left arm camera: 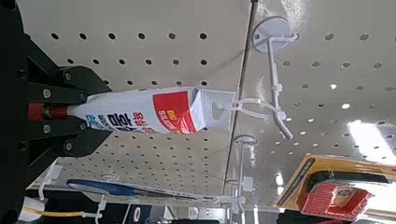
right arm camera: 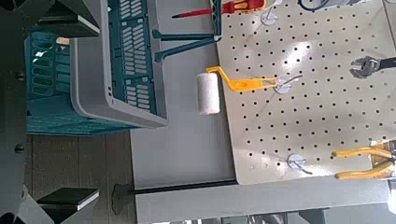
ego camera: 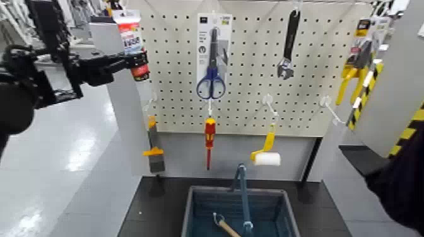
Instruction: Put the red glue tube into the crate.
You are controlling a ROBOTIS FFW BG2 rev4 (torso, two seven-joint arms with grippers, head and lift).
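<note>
The red glue tube [ego camera: 132, 44] is at the upper left corner of the white pegboard, cap end down. My left gripper [ego camera: 136, 64] is shut on its cap end. In the left wrist view the black fingers [left arm camera: 58, 142] clamp the tube [left arm camera: 149, 112], and its flat white end lies against a white hook [left arm camera: 266, 103]; I cannot tell whether it still hangs there. The blue-grey crate [ego camera: 202, 214] stands on the dark table below the pegboard, handle upright. My right arm [ego camera: 400, 183] waits at the lower right, its gripper [right arm camera: 67, 107] open with nothing in it, beside the crate [right arm camera: 93, 75].
On the pegboard [ego camera: 252, 101] hang blue scissors [ego camera: 211, 75], a black wrench [ego camera: 289, 44], a red-and-yellow screwdriver [ego camera: 209, 138], a scraper [ego camera: 154, 148], a paint roller [ego camera: 266, 156] and yellow pliers [ego camera: 350, 75]. A wooden-handled tool [ego camera: 224, 225] lies in the crate.
</note>
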